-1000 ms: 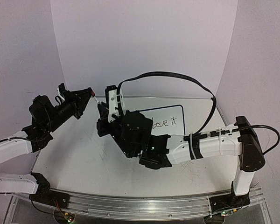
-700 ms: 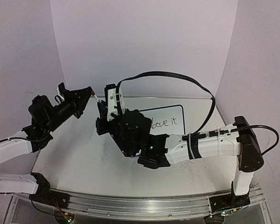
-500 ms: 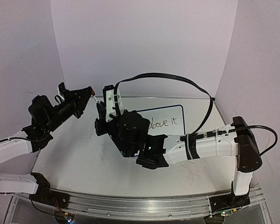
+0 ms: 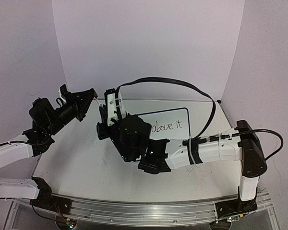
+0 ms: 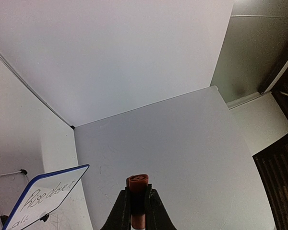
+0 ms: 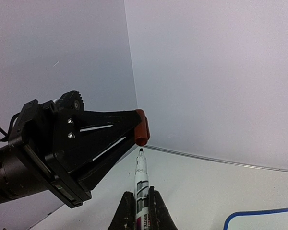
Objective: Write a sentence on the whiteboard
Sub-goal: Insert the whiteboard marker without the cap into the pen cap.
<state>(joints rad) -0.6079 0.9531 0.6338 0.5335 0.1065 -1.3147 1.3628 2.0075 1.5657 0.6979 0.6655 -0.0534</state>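
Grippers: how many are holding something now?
2. The black left gripper pinches a red marker cap; the black right gripper pinches a white marker, its tip near that cap.

A slim gap separates the marker from the cap clamped in the left gripper, dead ahead of the right gripper. The whiteboard stands off to the right gripper's right. Walls close the room beyond both.
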